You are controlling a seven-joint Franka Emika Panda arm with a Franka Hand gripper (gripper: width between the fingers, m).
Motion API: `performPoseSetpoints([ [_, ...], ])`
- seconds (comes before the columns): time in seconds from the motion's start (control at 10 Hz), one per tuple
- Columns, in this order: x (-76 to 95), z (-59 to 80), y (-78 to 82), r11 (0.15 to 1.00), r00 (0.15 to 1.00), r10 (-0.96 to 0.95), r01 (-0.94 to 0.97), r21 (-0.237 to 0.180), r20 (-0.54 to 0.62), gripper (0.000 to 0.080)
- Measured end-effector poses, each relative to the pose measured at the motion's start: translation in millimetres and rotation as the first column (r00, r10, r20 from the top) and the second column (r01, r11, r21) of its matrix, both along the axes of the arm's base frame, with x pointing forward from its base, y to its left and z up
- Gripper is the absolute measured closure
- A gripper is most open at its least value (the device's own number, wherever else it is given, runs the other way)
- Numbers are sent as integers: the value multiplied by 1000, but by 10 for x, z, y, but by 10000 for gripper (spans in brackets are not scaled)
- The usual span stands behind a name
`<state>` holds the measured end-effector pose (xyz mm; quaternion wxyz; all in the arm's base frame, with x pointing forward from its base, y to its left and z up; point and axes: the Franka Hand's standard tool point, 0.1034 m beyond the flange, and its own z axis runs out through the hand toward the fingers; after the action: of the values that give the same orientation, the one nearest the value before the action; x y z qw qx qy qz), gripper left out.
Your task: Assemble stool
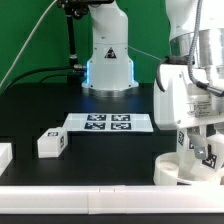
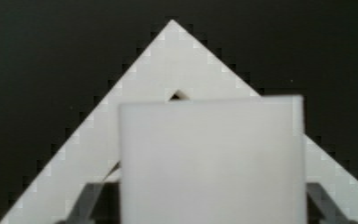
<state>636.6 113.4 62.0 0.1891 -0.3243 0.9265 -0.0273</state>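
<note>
My gripper (image 1: pixel 200 146) is at the exterior view's right, low over the table. It is shut on a white stool leg (image 1: pixel 207 153) with a black-and-white tag. The leg leans at a tilt on or just above the round white seat (image 1: pixel 176 171); I cannot tell whether they touch. In the wrist view the leg (image 2: pixel 211 150) fills the middle between my dark fingers (image 2: pixel 98 200), with my gripper (image 2: pixel 211 208) closed on its sides. A white pointed shape (image 2: pixel 172 60) shows behind it. A second white leg (image 1: pixel 50 143) with a tag lies loose on the black table at the left.
The marker board (image 1: pixel 108 122) lies flat in the middle of the table. The robot base (image 1: pixel 107 60) stands behind it. A plain white border block (image 1: pixel 5 156) sits at the left edge and a white border strip (image 1: pixel 90 201) runs along the front.
</note>
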Motion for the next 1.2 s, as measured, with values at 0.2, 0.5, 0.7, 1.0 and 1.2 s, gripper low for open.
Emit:
performPoseSetpoints([
  [0.2, -16, 21, 3, 995, 990, -100, 102, -22, 99, 462],
  [0.5, -88, 33, -409, 956, 942, -282, 292, -28, 182, 462],
  [0.7, -115, 30, -549, 949, 934, -297, 312, -51, 200, 462],
  [1.0, -124, 53, -698, 958, 950, -219, 252, -136, 221, 174],
  [1.2, -78, 315, -716, 948, 940, -179, 244, -204, 291, 151],
])
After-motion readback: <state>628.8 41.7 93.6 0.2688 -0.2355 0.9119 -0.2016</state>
